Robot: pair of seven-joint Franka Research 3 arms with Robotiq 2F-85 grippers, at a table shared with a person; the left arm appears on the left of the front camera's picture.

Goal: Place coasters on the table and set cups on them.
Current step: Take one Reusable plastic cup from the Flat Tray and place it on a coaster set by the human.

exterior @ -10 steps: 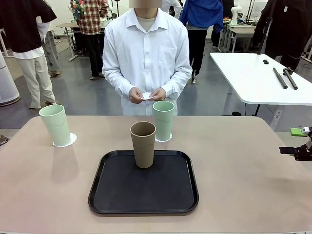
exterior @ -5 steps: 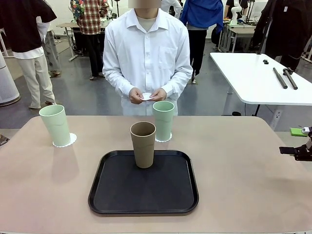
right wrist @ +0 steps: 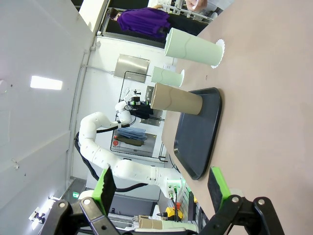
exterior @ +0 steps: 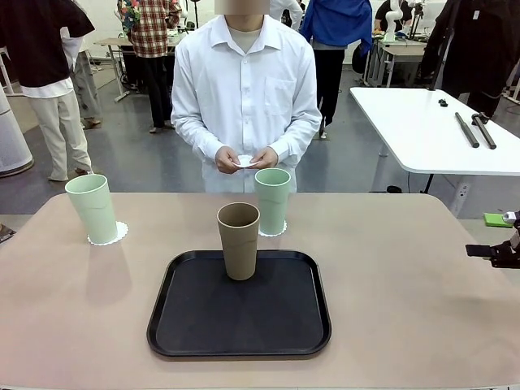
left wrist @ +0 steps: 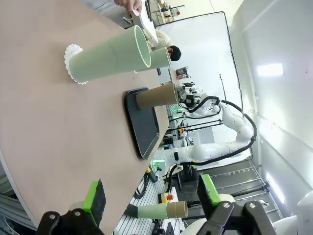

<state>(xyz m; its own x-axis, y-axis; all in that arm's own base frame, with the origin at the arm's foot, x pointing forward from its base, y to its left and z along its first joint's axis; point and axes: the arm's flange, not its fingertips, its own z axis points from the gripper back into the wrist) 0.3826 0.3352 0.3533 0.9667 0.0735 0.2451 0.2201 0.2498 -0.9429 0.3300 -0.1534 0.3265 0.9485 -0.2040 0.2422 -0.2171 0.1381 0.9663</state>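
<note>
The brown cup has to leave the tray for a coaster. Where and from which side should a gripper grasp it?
Probably mid-wall on the tan cup, coming level from the robot's side: it stands upright, handleless, and a green cup stands close behind.

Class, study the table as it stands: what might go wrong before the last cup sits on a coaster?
1. The tan cup is tall and stands on the tray; it may tip when lifted over the rim.
2. A green cup stands close behind it; a reach might knock it.
3. The last coaster, thin paper in the person's hands, might shift under the cup.
</note>
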